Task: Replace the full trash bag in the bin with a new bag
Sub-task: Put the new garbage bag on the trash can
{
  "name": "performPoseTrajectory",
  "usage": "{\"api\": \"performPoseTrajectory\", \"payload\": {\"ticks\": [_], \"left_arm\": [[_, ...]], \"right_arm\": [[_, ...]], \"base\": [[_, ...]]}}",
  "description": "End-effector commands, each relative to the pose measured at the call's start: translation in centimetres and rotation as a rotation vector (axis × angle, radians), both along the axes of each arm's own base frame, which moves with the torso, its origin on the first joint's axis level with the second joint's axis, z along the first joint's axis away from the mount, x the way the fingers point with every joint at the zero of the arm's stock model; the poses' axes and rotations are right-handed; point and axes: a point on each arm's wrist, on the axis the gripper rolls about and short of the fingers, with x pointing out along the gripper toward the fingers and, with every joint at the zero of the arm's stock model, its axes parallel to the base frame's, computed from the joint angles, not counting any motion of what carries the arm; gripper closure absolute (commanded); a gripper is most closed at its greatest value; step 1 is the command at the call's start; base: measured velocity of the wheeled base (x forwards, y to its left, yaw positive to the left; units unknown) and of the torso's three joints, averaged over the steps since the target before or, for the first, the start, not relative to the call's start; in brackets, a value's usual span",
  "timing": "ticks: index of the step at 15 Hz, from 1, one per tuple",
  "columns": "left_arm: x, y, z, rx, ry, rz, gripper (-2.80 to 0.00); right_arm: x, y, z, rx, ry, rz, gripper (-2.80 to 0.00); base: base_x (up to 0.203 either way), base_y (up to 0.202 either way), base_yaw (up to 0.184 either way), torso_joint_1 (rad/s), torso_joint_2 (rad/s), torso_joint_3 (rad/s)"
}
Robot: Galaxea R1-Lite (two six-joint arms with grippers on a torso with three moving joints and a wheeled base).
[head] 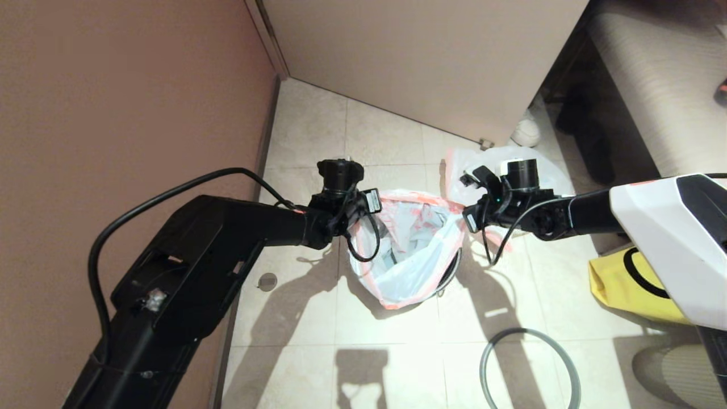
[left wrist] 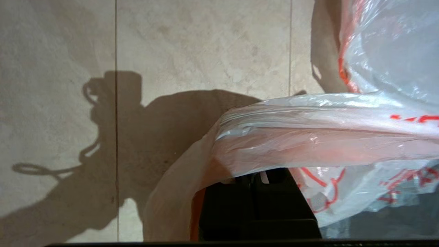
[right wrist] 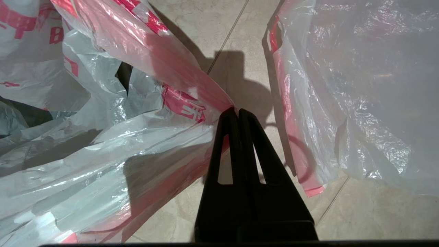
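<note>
Old bag (head: 417, 244) hem pinched between both end effectors — left (left wrist: 255, 178), right (right wrist: 236, 111)

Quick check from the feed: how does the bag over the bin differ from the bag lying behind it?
The bag over the bin carries red print; the bag behind it shows none. The first is stretched open between the left gripper and right gripper, both shut on its hem; the second lies on the floor untouched. Both are translucent white with a pink hem.
</note>
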Motion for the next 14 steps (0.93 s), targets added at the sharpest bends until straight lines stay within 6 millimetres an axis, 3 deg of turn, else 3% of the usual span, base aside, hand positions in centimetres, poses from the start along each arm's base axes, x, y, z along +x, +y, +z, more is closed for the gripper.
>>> {"api": "performPoseTrajectory", "payload": {"ticks": [1,4,8,14], "left_arm": [[0.8,0.5,-2.2,0.015,0.034,0.016,0.0],[1.4,1.0,-3.9,0.031,0.061,0.029,0.0],[2.2,2.1,-6.1,0.069,0.1,0.051,0.0],[2.3,3.2,-7.9,0.096,0.211,0.03,0.0]], "right_arm": [[0.4,0.0,-0.7,-0.003,0.004,-0.001,0.0],[0.6,-0.1,-1.7,-0.01,0.03,0.0,0.0],[1.2,0.5,-4.8,-0.039,0.075,0.015,0.0],[1.5,0.4,-5.7,-0.044,0.092,0.011,0.0]], "base": [[0.0,0.0,0.0,0.0,0.0,0.0],[0.0,0.0,0.0,0.0,0.0,0.0],[0.0,0.0,0.0,0.0,0.0,0.0],[0.0,0.0,0.0,0.0,0.0,0.0]]}}
